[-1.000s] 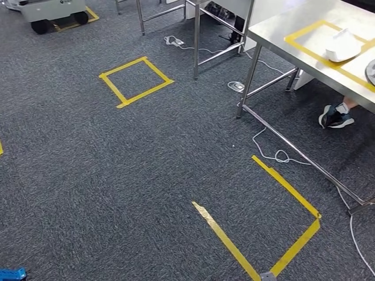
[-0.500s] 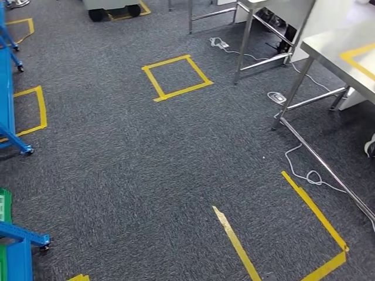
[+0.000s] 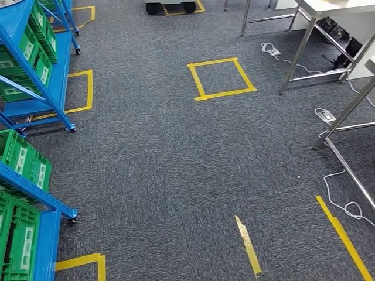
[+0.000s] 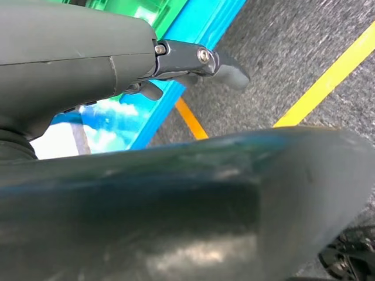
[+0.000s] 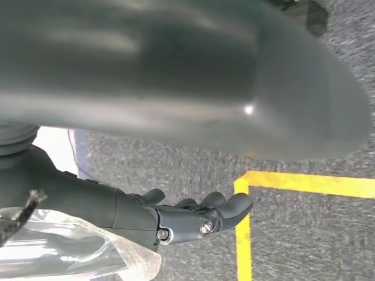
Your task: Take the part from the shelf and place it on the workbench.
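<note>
Camera has swung left since the earlier frames: the blue shelf (image 3: 33,88) with green bins (image 3: 20,234) now fills the left side, and the workbench top with the white part has left the frame. Left hand (image 4: 194,64) and right hand (image 5: 194,216) grasp nothing, fingers loosely extended.
</note>
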